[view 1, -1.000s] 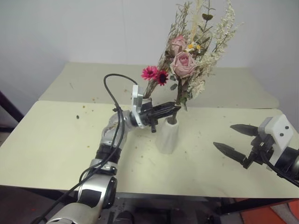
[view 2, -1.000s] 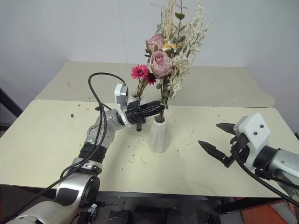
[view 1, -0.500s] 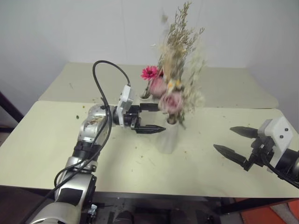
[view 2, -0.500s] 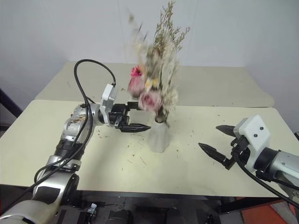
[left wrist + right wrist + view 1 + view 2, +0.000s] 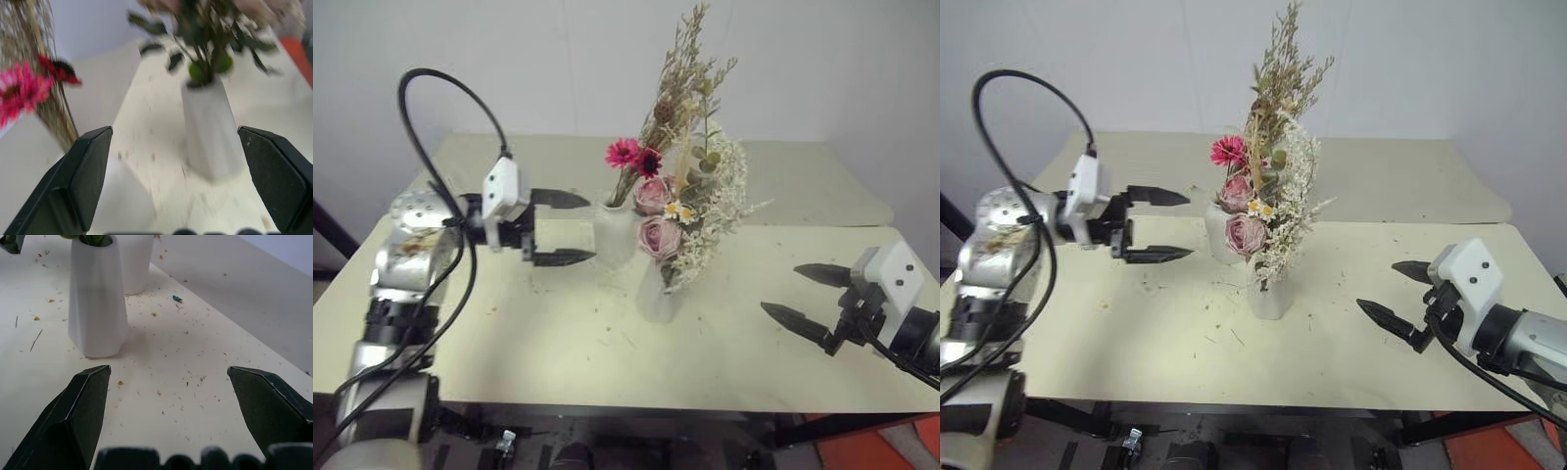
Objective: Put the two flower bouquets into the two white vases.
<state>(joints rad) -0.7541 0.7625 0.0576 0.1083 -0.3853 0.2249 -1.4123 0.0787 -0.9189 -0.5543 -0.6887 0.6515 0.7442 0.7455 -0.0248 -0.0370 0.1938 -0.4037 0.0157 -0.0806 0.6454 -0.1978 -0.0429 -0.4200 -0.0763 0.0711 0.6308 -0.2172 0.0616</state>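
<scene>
Since the earlier frames the left gripper (image 5: pixel 566 228) has let go of the rose bouquet's stems, opened its fingers wide and drawn away to the robot's left; the bouquet, which stood upright in its grasp, now leans forward and to the right.

From the left eye, the rose bouquet (image 5: pixel 690 211) sits with its stems in the tapered vase (image 5: pixel 658 294) near the middle of the bench (image 5: pixel 460 323). Just behind stands the rounded vase (image 5: pixel 610 230), holding the daisy bunch (image 5: pixel 641 162) and its tan sprigs. The right gripper (image 5: pixel 813 299) hovers well apart from both vases, fingers spread and empty.

The right eye gives the same layout: both bunches are in vases, so the task looks essentially complete.

In the left wrist view the open fingers frame the tapered vase, green stems entering its small mouth, with the magenta daisies beside.

The right wrist view looks between spread fingers at both vase bases, close together, amid dried crumbs on the bench.

The bouquets seem light but brittle and shed easily; any correction is best made low on the bundled stems, gently. The top-heavy roses could tip the narrow vase.
</scene>
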